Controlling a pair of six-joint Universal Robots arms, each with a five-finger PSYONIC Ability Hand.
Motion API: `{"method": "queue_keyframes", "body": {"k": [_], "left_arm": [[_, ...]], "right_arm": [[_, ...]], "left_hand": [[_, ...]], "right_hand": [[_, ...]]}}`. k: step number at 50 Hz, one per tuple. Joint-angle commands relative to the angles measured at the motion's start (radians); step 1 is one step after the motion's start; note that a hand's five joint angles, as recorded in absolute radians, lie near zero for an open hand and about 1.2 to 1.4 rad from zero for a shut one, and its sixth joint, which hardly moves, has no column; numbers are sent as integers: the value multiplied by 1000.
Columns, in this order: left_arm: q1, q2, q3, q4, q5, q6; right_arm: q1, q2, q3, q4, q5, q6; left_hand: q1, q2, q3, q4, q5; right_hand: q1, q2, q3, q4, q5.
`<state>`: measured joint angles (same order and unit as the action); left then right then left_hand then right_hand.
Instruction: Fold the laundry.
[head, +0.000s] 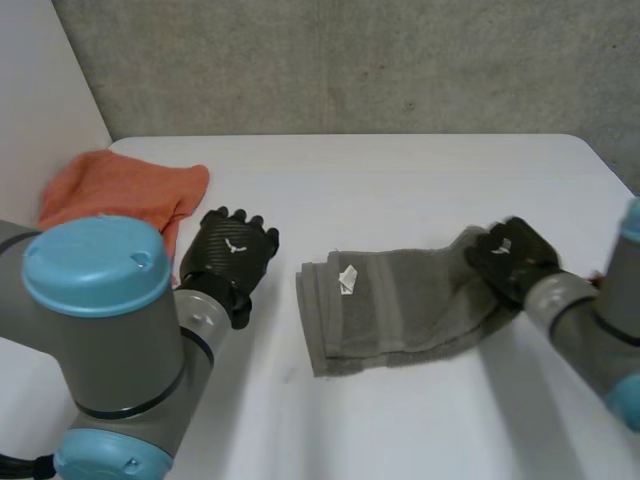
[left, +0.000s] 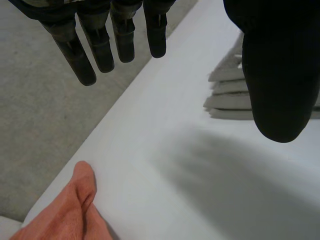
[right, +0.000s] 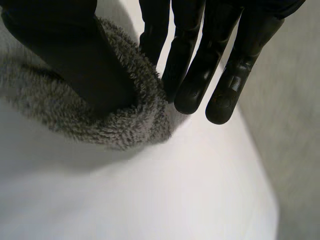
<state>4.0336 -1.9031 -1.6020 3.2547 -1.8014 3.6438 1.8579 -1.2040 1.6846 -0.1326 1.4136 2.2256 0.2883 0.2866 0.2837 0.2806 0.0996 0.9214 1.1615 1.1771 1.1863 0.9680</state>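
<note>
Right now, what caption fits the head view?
Right hand grips one end of the grey towel; open left hand hovers near the orange cloth.

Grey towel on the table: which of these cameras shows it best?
The head view: the whole folded grey towel lies there, the right hand gripping one end. The left wrist view catches its layered edges; the right wrist view, a fuzzy edge pinched between thumb and fingers.

Soft even light; white table bright, faint shadow under grey towel
</note>
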Motion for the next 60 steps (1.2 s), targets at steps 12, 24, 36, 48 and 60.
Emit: {"method": "queue_keyframes", "body": {"k": [12,24,36,48,60], "left_arm": [[27,3,16,106,2,-122],[-15,-82,200,129,52,-284],[-133,-348,479,-30,181,-424],[-137,-421,516,-234,71,-418],[-137,-404,421,-256,-13,-309]], "right_arm": [[417,118,-94,-10,-160,-1],[124,-75,-132,22,-159,728],[-19,15,-187,218,-165,781],[-5,130,-256,223,-171,778],[92,225,-295,240,-220,764]], "left_hand": [[-51,-50,-47,-44,-37],[-48,-47,-44,-41,-34],[1,3,6,9,16],[31,33,35,39,45],[25,27,30,33,39]], "right_hand": [[-157,-397,-413,-422,-378],[-747,-987,-1003,-1012,-968],[-747,-987,-1003,-1012,-968],[-747,-987,-1003,-1012,-968],[-747,-987,-1003,-1012,-968]]}}
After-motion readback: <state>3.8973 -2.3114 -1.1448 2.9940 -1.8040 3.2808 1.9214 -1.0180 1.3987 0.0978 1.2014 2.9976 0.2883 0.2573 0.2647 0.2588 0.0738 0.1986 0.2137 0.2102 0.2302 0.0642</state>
